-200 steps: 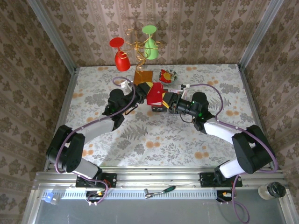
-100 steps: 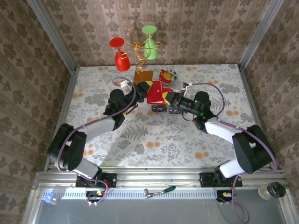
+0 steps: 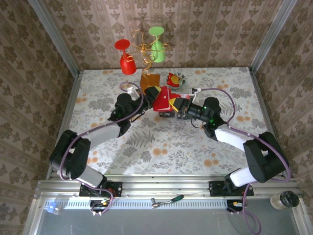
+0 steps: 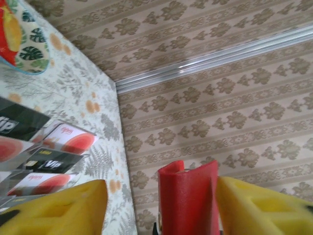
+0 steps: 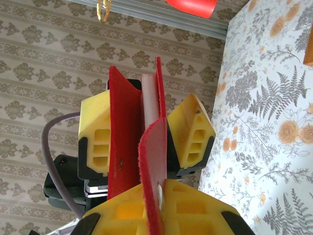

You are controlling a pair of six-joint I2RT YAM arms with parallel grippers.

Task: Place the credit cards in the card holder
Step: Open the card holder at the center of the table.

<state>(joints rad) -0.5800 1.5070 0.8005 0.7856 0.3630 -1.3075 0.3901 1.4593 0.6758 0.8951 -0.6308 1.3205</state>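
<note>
The red card holder (image 3: 162,100) hangs above the table between both grippers. My right gripper (image 3: 177,104) is shut on one red flap (image 5: 155,161) of it, with a whitish card edge (image 5: 149,98) showing inside the sleeve. My left gripper (image 3: 150,93) stands open around the other end. In the left wrist view the card holder (image 4: 188,200) leans on the right finger (image 4: 264,205), with a gap to the left finger (image 4: 58,208). Several credit cards (image 4: 63,139) stand in a clear rack on the table below, seen from above as the credit cards (image 3: 166,114).
An orange-brown wooden slab (image 3: 149,80) with a gold wire stand carries a red cup (image 3: 127,62) and a green cup (image 3: 157,51) at the back. A red-and-yellow wrapper (image 3: 173,79) lies beside it. Patterned walls close in the table on three sides.
My left gripper has opened off the card holder. My right gripper closed on the holder's flap and has stayed shut. Both arms stayed about where they were.
</note>
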